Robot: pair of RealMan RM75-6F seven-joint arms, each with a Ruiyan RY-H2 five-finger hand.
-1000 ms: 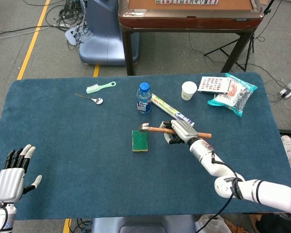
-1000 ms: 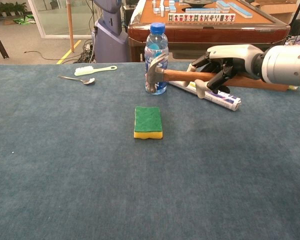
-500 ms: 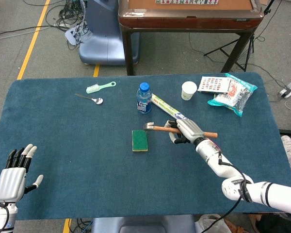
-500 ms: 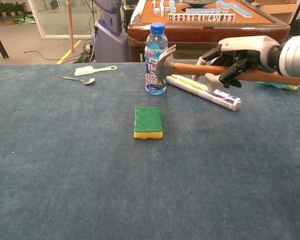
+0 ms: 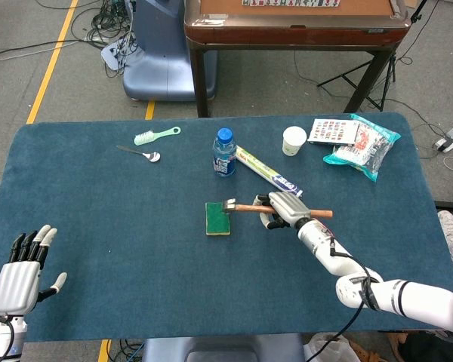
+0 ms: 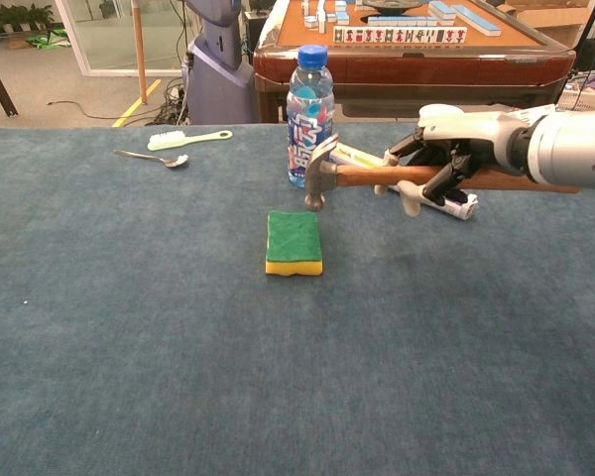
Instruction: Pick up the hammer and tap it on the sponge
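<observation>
Right hand (image 6: 446, 159) grips the wooden-handled claw hammer (image 6: 377, 176) around the middle of its handle, fingers wrapped closed. The pick-up stage counts as complete: you hold the hammer clear of the blue carpeted surface (image 6: 129, 327), handle roughly level.

Locate the steel hammer head (image 6: 320, 178). In the chest view it hangs just above the far right corner of the green-and-yellow rectangular sponge (image 6: 295, 242), with a visible gap between them. In the head view the head (image 5: 229, 205) overlaps the sponge's far edge (image 5: 218, 218). Contact is not shown, so treat the tap as not yet made.

Left hand (image 5: 19, 275) sits open, fingers spread, at the near left corner and holds nothing.

Remaining work, as judged from these views: lower the head onto the sponge's green top. The blue-capped plastic water bottle (image 6: 309, 109) stands just behind the hammer head; keep the swing clear of it.
</observation>
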